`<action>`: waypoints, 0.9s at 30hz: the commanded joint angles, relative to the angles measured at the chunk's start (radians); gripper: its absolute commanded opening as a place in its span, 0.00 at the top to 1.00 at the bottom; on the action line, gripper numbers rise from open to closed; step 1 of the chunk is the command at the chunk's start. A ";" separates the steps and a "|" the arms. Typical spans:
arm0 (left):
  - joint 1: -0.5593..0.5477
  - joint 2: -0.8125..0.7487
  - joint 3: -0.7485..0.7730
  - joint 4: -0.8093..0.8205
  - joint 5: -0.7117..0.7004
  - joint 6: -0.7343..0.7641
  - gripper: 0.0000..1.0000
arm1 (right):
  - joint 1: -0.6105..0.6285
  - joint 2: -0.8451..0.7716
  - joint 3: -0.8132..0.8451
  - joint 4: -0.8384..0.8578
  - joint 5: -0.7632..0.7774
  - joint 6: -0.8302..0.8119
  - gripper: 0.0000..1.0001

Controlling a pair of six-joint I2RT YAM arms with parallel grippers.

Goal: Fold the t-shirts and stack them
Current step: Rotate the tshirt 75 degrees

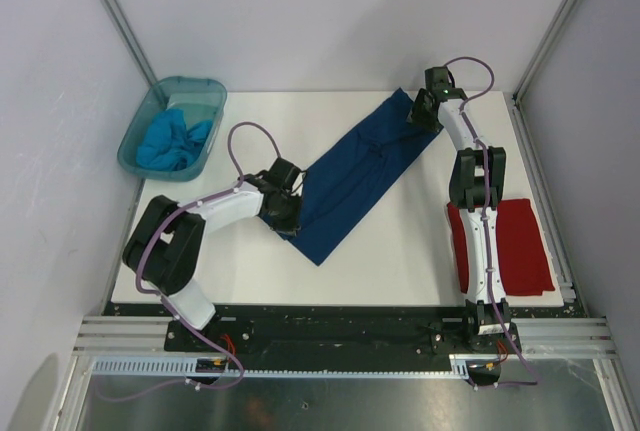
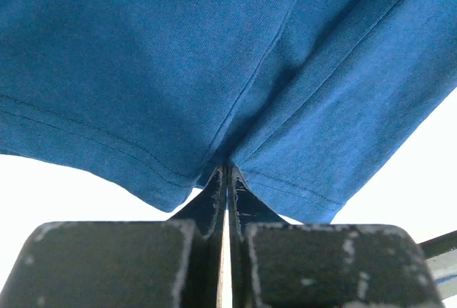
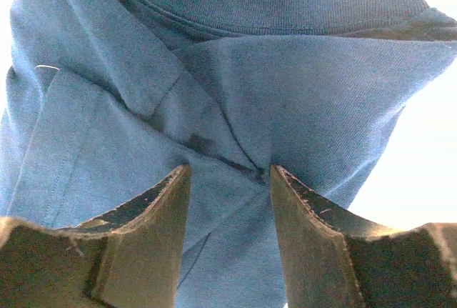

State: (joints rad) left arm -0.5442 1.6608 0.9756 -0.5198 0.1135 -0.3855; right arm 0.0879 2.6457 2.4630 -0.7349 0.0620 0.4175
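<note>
Back-left on the table, the tub point(image 1: 133, 141) holds the turquoise shirt point(image 1: 172, 143). My left gripper point(image 2: 227, 169) pinches the navy shirt point(image 1: 355, 176) by the hem. The right gripper point(image 3: 228, 169), arm reaching far, is part open over its collar end, and the shirt lies stretched diagonally mid-table.

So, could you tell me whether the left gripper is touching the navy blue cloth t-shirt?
Touching. The left wrist view shows the left gripper pinched shut on a fold of the navy blue cloth t-shirt at its hem.
</note>
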 commanded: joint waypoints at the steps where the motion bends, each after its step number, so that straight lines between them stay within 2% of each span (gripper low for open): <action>1: -0.005 -0.064 0.000 0.003 -0.027 -0.011 1.00 | -0.016 0.031 -0.027 -0.034 0.002 -0.001 0.46; 13: 0.001 -0.158 -0.068 -0.003 -0.103 -0.067 1.00 | -0.025 0.038 -0.028 -0.038 0.009 -0.007 0.46; 25: 0.021 -0.103 -0.083 -0.007 -0.101 -0.079 1.00 | -0.029 0.038 -0.030 -0.042 0.015 -0.011 0.46; 26: 0.021 -0.096 -0.076 -0.007 -0.089 -0.074 0.99 | -0.029 0.036 -0.029 -0.042 0.014 -0.012 0.46; 27: 0.021 -0.094 -0.068 -0.007 -0.078 -0.069 0.93 | -0.029 0.033 -0.029 -0.043 0.013 -0.011 0.46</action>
State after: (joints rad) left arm -0.5304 1.5478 0.8852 -0.5137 0.0299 -0.4625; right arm 0.0814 2.6461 2.4630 -0.7349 0.0444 0.4175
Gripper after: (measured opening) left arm 0.008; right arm 0.535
